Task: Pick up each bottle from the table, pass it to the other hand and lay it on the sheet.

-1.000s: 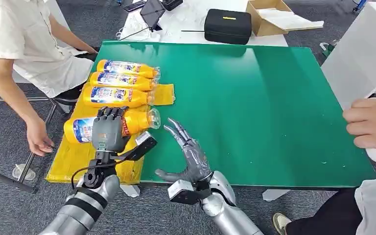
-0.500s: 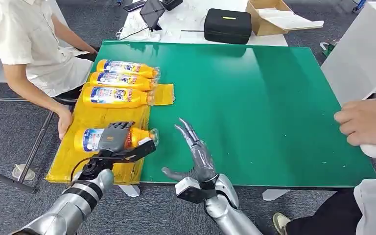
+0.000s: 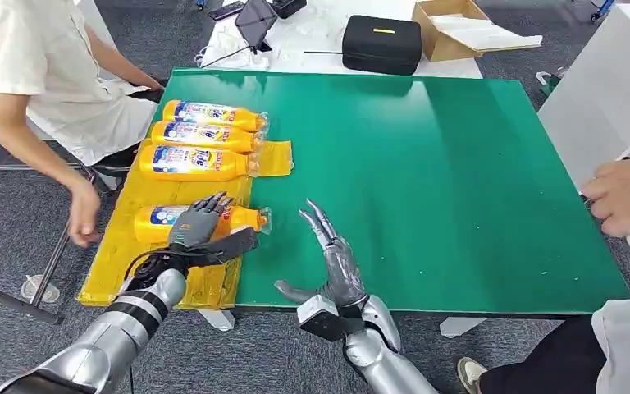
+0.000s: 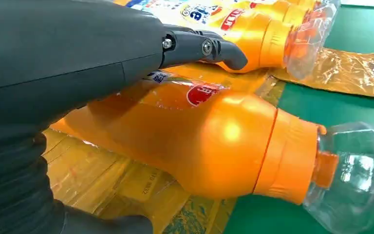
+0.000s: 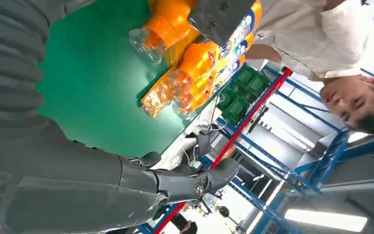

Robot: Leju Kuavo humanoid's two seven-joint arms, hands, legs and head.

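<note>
Yellow sheet [image 3: 119, 267] at the table's left edge carries 4 bottles. The nearest bottle [image 3: 157, 222] lies flat, long axis left-right, cap pointing right. The left hand [image 3: 199, 227] rests over it, fingers loosening; whether it still grips I cannot tell. It should lift straight off without rolling it. The right hand [image 3: 334, 258] hovers released, just right.
</note>
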